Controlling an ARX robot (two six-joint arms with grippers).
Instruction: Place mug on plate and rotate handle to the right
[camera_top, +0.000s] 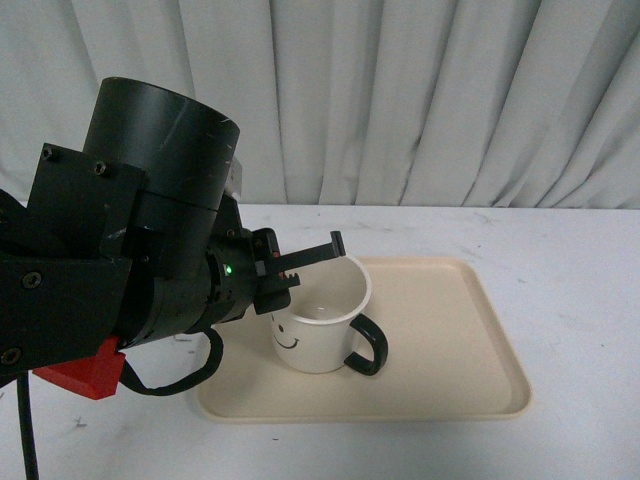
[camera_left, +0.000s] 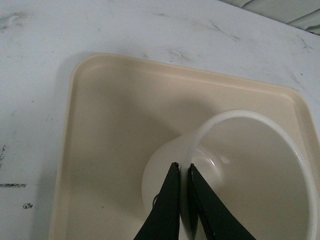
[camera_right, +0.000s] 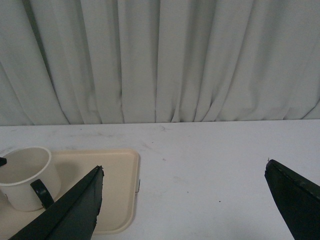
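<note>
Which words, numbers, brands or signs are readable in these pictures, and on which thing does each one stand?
No words, numbers or brand names are readable in any view.
The mug bears only a drawn black smiley face, with no lettering.
The plate is plain.
A small green light glows, with no label beside it.

The plate (camera_top: 450, 330) lies on the table (camera_top: 560, 250), and the curtain (camera_top: 400, 100) hangs behind the table's far edge. The mug (camera_top: 318, 325) stands on the plate's left half, its handle (camera_top: 368, 348) sticking out to the right and slightly frontward. The left gripper (camera_left: 183, 169) comes in from the left, one finger inside the mug's rim and one outside. The right gripper (camera_right: 182, 170) hangs over the table, well right of the plate.
</note>
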